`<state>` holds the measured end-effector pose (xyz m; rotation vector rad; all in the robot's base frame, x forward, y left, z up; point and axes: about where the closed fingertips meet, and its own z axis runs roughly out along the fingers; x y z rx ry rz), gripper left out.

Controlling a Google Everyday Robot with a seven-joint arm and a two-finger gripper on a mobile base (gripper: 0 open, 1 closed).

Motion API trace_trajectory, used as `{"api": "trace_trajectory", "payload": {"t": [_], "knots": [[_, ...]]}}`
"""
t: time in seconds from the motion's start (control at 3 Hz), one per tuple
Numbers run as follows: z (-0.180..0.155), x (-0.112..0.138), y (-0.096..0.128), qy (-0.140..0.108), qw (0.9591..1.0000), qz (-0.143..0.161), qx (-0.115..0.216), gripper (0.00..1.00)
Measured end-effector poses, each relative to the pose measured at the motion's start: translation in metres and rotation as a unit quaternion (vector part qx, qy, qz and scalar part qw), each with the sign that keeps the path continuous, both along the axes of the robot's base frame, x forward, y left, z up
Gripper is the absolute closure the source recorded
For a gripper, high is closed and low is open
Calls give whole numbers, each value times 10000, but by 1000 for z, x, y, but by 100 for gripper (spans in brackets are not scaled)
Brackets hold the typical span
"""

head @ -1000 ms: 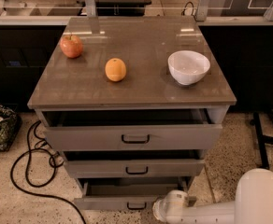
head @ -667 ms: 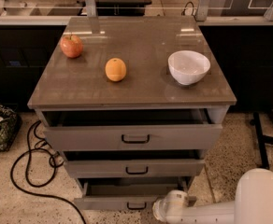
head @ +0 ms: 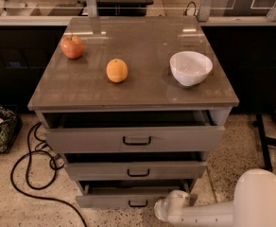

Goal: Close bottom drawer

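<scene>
Our gripper (head: pixel 163 211) sits low at the front of the bottom drawer (head: pixel 109 201), just right of its handle (head: pixel 138 203). We cannot tell how wide it is or whether it grips anything. The drawer stands partly open beneath the middle drawer (head: pixel 135 170). Pushing off-centre, we judge, could skew and jam it, or our arm (head: pixel 204 214) could catch the drawer above.

The glossy brown cabinet top (head: pixel 142 91) carries a red apple (head: pixel 72 47) at back left, an orange (head: pixel 116 70) mid-left and a white bowl (head: pixel 190 68) right; the gripper (head: pixel 161 209) sits low, by the bottom drawer (head: pixel 109 201) front.
</scene>
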<state>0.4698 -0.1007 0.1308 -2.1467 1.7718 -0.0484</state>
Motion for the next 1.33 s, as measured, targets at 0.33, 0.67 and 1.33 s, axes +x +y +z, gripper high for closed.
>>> {"api": "trace_trajectory", "payload": {"t": [0.33,0.67,1.33], "knots": [[1,33,3,-253,9995,169,-73,100],[1,30,3,-255,9995,171,-74,100],[4,53,6,-493,9983,277,-127,100]]}}
